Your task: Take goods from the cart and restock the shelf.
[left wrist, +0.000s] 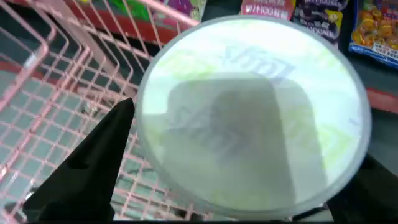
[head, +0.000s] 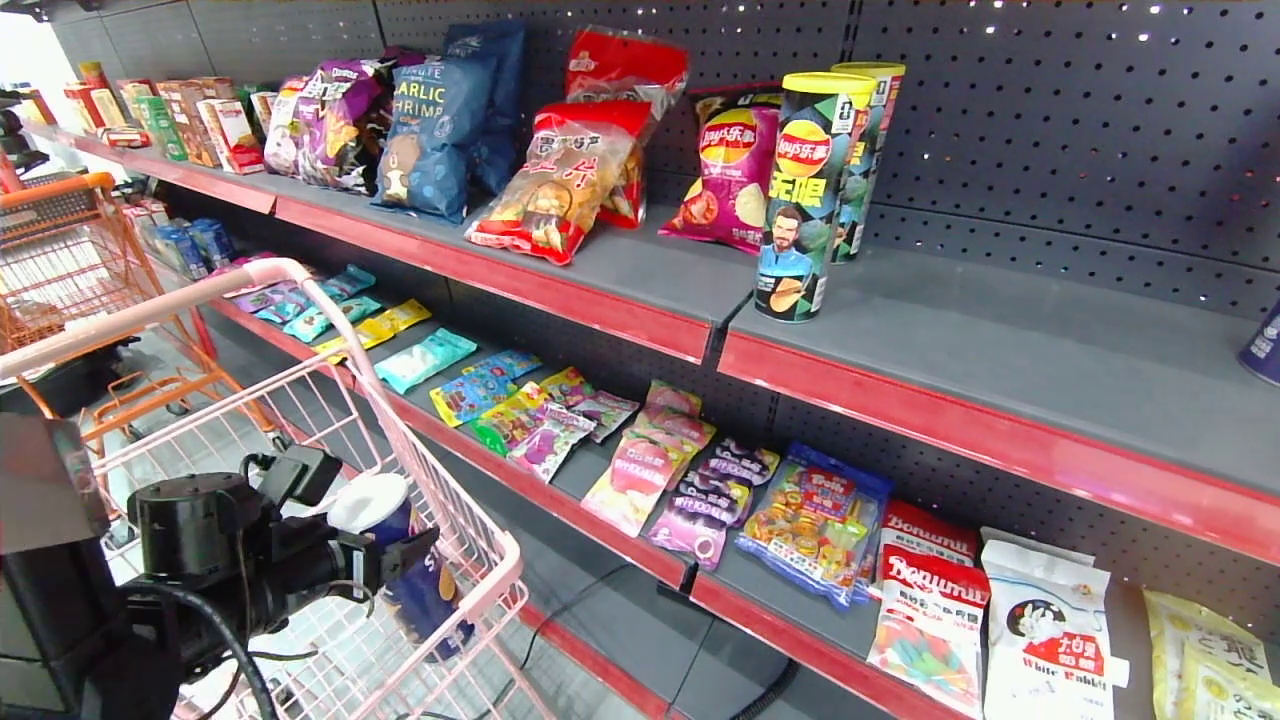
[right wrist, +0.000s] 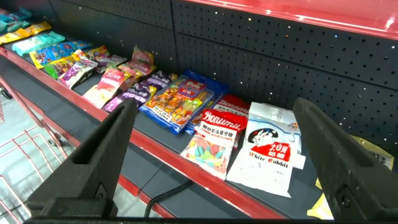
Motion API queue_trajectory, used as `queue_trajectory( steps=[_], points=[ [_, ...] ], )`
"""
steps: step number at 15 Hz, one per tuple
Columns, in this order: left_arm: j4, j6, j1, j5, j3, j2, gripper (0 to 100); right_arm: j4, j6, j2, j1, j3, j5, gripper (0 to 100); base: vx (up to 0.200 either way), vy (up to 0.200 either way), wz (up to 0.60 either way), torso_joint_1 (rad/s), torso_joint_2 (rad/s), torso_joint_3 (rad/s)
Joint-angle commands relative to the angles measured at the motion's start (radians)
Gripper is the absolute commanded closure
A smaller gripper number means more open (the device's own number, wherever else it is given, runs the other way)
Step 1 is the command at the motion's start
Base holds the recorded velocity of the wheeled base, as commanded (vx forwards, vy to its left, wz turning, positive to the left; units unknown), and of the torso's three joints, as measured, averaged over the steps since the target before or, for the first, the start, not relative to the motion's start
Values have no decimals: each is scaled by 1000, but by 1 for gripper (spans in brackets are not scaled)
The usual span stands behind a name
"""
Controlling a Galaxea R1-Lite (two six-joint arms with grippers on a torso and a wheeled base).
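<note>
So the left end effector [head: 388, 556] is down inside the pink cart [head: 498, 578], roughly at the robot's 8 o'clock, and it's open around a blue chip canister [head: 420, 590] with a white lid [left wrist: 252, 112]. From the wrist cam, the black fingers [left wrist: 93, 168] sit open on both sides of the can near the lid. The can leans at a tilt, still within the cart's wire walls.

The right end effector [right wrist: 214, 102] is spread wide with nothing in it, hanging in front of the lower shelf [right wrist: 155, 158], near a red candy bag [right wrist: 214, 134] and a white candy bag [right wrist: 270, 152] lying side by side.

The upper shelf [head: 1000, 340] runs from about 11 o'clock over to 2. Two tall chip cans with yellow lids [head: 805, 200] stand upright one behind the other around 12 o'clock, with a pink chip bag [head: 725, 170] just beside them at their 9 o'clock, and more snack bags further along that way. There's bare grey shelf at their 3 o'clock side. An orange cart [head: 60, 250] sits way off at 10 o'clock.
</note>
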Motion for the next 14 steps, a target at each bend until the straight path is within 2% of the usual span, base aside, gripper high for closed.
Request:
queue_trajectory(
  steps=[1, 2, 3, 4, 9, 11, 12, 14],
  points=[
    [-102, 37, -18, -24, -16, 133, 0, 0, 0, 1, -1, -1, 0, 0, 0, 0, 0, 0, 0, 0],
    [-146, 51, -26, -27, -25, 173, 0, 0, 0, 1, 1, -1, 0, 0, 0, 0, 0, 0, 0, 0],
    [-146, 60, -32, -24, -23, 201, 0, 0, 0, 1, 1, 0, 0, 0, 0, 0, 0, 0, 0, 0],
    [-146, 71, -35, -26, -11, 205, 100, 0, 0, 1, 1, -1, 0, 0, 0, 0, 0, 0, 0, 0],
    [-146, 60, -58, -24, -22, 166, 100, 0, 0, 1, 1, -1, 0, 0, 0, 0, 0, 0, 0, 0],
    [-146, 19, -52, -24, -9, 44, 100, 0, 0, 1, 1, 0, 0, 0, 0, 0, 0, 0, 0, 0],
    [-126, 2, -30, -24, -9, -54, 100, 0, 0, 1, 1, -1, 0, 0, 0, 0, 0, 0, 0, 0],
    [47, -12, 23, -27, -49, -252, 100, 0, 0, 1, 1, 0, 0, 0, 0, 0, 0, 0, 0, 0]
  ],
)
